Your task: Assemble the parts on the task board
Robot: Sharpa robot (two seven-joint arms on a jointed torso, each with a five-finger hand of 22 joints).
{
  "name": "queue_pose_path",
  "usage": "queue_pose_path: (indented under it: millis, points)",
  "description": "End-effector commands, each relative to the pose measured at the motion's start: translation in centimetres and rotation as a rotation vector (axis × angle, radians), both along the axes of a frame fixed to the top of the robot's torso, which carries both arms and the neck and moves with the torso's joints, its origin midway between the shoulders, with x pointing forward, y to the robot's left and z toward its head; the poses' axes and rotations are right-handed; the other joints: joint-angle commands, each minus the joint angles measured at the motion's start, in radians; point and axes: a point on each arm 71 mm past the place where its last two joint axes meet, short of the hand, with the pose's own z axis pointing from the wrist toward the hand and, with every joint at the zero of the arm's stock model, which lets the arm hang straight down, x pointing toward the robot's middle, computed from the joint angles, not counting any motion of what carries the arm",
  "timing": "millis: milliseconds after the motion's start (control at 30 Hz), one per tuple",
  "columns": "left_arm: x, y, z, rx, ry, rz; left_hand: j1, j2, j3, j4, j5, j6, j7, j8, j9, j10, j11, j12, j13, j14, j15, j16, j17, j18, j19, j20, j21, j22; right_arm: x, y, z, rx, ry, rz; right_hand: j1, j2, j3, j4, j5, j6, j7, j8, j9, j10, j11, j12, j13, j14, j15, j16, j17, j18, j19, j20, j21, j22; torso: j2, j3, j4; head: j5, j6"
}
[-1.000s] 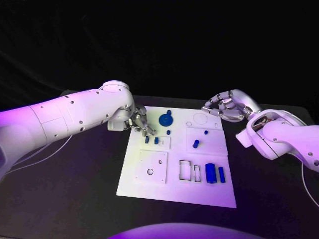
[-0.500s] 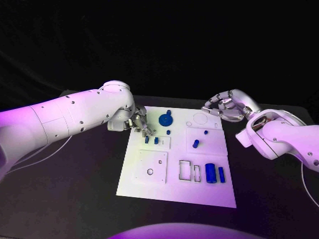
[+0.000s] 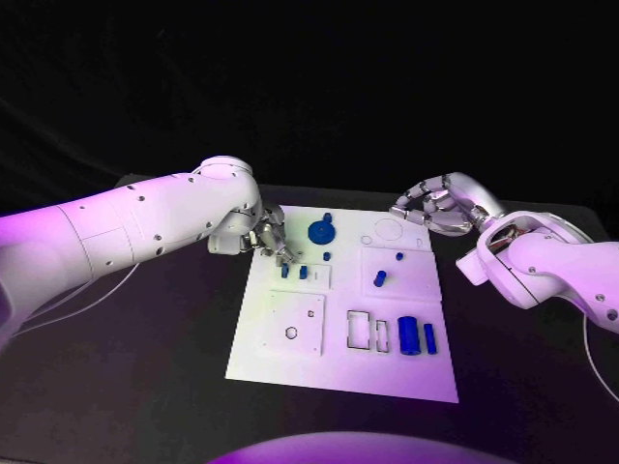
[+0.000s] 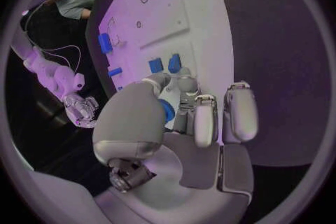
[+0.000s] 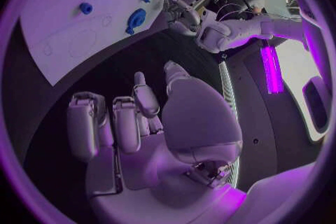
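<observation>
On task board [image 3: 340, 372], upright blue peg [image 4: 166, 110] close to left robot hand [image 3: 271, 239]

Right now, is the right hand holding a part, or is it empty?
Empty. The right hand hangs beyond the task board's far right corner, fingers curled in, and the right wrist view shows nothing between them.

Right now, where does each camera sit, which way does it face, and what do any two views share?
Head view: on the robot's head, looking down at the task board; both white arms show.
Left wrist view: behind the left hand, facing the board, a blue part just beyond its fingertips.
Right wrist view: behind the right hand, curled, holding nothing, off the board's edge.
Shared: both wrist views show the board and the other hand.
</observation>
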Motion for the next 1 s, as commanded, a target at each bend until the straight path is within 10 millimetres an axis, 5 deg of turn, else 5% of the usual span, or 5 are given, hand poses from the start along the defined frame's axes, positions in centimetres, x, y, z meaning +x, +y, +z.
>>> queue_pose_path:
  millis: [33, 1000]
  points:
    - [-0.18, -0.28, 0.0, 0.002, 0.019, -0.017, 0.008, -0.003, 0.007, -0.001, 0.002, 0.005, -0.001, 0.004, 0.002, 0.008, 0.0, 0.007, 0.003, 0.091, 0.001, 0.008, 0.211, 0.0, 0.005, 0.001, 0.004, 0.004, -0.04, 0.13, -0.02, -0.001, -0.004, 0.011, -0.007, 0.003, -0.005, 0.0, 0.007, -0.003, -0.002, 0.006, -0.001, -0.004, -0.002, -0.001, 0.001, 0.066, -0.008, -0.004, 0.077, 0.014, 0.023, -0.009, -0.002, 0.175, 0.0, 0.0002, -0.0004, 0.001, 0.001]
    - [-0.36, -0.28, -0.11, 0.009, 0.045, -0.03, 0.031, -0.02, 0.069, -0.004, 0.001, 0.011, -0.007, 0.013, 0.008, 0.016, -0.006, 0.02, 0.011, 0.092, -0.004, 0.01, 0.216, -0.002, 0.01, -0.003, 0.01, 0.014, -0.07, 0.21, -0.09, -0.001, -0.003, 0.013, -0.007, 0.003, -0.005, 0.0, 0.007, -0.003, -0.002, 0.006, -0.001, -0.004, -0.002, -0.001, 0.001, 0.066, -0.008, -0.004, 0.077, 0.014, 0.023, -0.009, -0.002, 0.175, 0.0, -0.0001, 0.0004, 0.001, -0.003]
